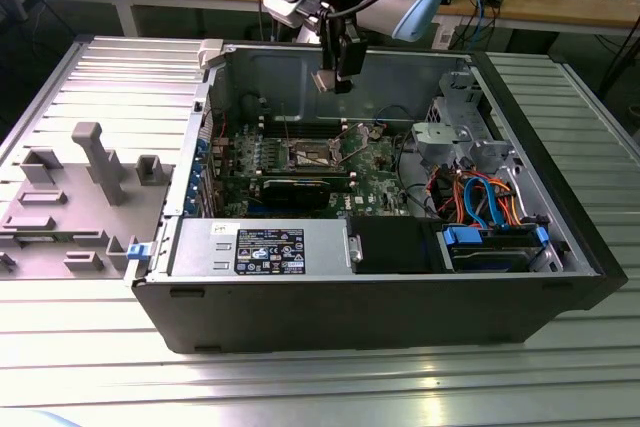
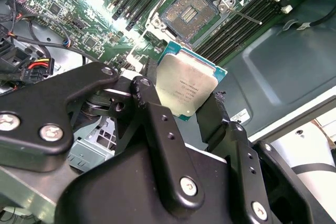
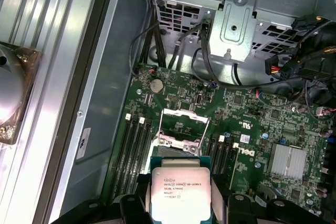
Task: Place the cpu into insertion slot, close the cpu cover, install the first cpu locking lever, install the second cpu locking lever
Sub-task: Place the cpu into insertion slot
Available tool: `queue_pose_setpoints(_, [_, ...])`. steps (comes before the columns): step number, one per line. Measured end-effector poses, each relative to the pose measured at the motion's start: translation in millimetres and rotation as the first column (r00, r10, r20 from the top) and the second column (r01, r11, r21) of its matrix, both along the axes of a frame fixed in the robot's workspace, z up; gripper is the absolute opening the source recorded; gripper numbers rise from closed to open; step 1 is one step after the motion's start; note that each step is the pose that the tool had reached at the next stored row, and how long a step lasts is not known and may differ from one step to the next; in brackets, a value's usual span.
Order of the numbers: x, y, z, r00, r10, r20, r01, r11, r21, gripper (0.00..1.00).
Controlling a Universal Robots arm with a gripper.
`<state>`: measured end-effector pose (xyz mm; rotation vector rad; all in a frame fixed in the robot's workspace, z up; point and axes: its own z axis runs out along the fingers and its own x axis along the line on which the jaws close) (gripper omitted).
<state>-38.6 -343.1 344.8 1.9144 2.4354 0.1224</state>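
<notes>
Gripper (image 2: 180, 94) held the cpu (image 2: 187, 83) by opposite edges, clear above the open insertion slot (image 2: 188, 8); tilt or offset at seating could have bent its contacts

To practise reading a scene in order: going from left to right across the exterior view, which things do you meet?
In order: grey moulded fixture tray → insertion slot on the green circuit board → silver metal drive cage. The held cpu hangs above the slot, so it is left out.
</notes>
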Motion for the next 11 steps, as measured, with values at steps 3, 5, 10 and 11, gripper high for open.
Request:
queue_pose_setpoints(3, [0.0,0.0,-0.9,1.0000,0.000,-0.0001,0.000,1.0000,-0.0001,0.54])
queue_pose_setpoints(5, [0.0,0.0,-3.3,1.0000,0.000,0.0000,0.000,1.0000,-0.0001,0.54])
queue_pose_setpoints(10, [0.0,0.0,-6.8,1.0000,0.000,0.0000,0.000,1.0000,-0.0001,0.54])
queue_pose_setpoints(11, [0.0,0.0,-7.0,1.0000,0.000,-0.0001,0.000,1.0000,-0.0001,0.54])
